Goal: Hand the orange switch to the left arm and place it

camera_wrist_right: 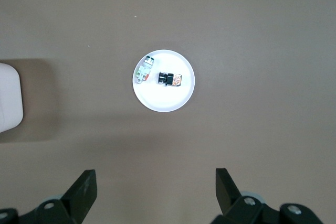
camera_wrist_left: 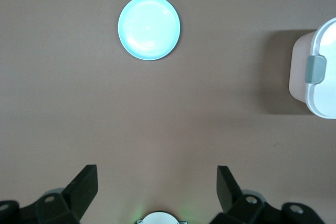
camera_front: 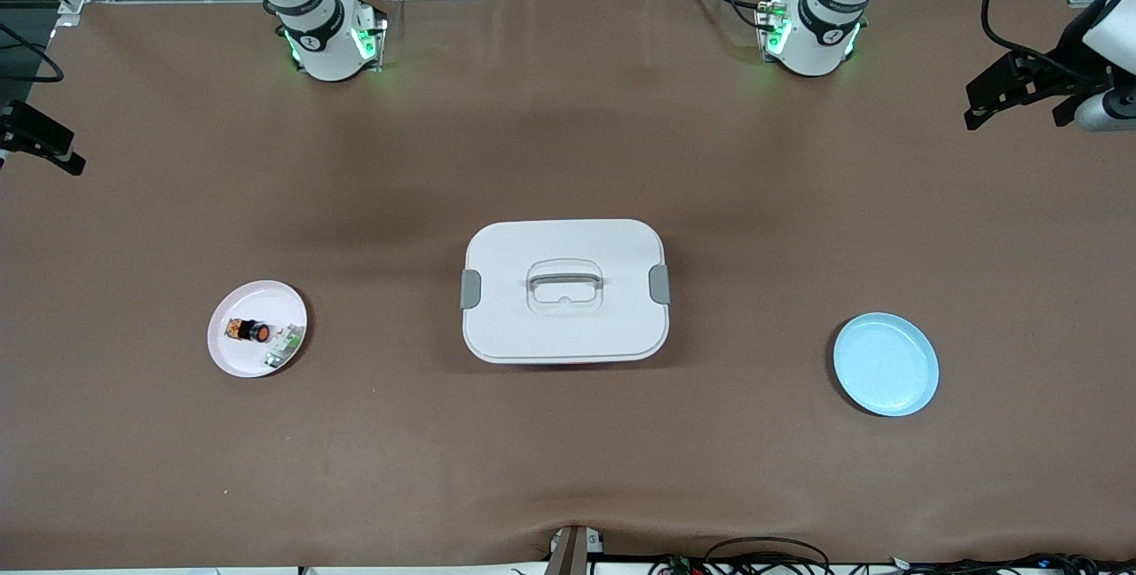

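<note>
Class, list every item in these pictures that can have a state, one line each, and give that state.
box: lid on, side latches down
orange switch: lying on its side on the pink plate
green-and-white part: lying on the pink plate
pink plate: holds both parts
blue plate: holds nothing
left end effector: open, holding nothing
right end effector: open, holding nothing

you're looking at a plain brown table (camera_front: 568,451). the box (camera_front: 565,291) is white with grey latches and a grey-edged handle. one plate (camera_front: 257,328) is pale pink; the switch (camera_front: 248,330) on it is black with an orange cap, the small part (camera_front: 284,346) beside it green and white. the other plate (camera_front: 886,364) is light blue. both arms are glossy white with black bands.
</note>
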{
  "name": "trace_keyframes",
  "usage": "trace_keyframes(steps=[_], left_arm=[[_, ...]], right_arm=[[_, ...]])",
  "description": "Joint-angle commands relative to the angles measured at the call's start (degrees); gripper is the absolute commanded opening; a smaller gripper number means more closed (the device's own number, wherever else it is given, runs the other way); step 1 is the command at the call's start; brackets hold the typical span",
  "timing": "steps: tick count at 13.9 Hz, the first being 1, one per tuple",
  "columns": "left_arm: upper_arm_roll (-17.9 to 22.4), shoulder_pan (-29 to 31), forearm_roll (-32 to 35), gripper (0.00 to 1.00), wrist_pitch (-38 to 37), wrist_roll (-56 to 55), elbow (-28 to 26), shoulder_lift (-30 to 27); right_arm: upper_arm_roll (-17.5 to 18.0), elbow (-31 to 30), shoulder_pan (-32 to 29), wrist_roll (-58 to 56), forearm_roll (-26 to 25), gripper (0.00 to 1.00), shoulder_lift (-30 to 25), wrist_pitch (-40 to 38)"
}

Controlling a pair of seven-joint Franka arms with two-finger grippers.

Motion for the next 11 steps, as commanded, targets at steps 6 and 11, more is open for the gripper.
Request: trace_keyframes(steps=[6, 11], left_arm=[[0.08, 0.1, 0.65, 1.0, -1.14, 1.06, 1.01, 0.46], [-0.01, -0.08, 0.56, 1.0, -1.23, 1.06, 1.01, 0.38]], right_arm=[[0.34, 1.51, -0.43, 0.16, -0.24, 1.0, 0.54, -0.5], [0.34, 1.51, -0.35, 0.16, -0.16, 1.0, 0.54, -0.5]])
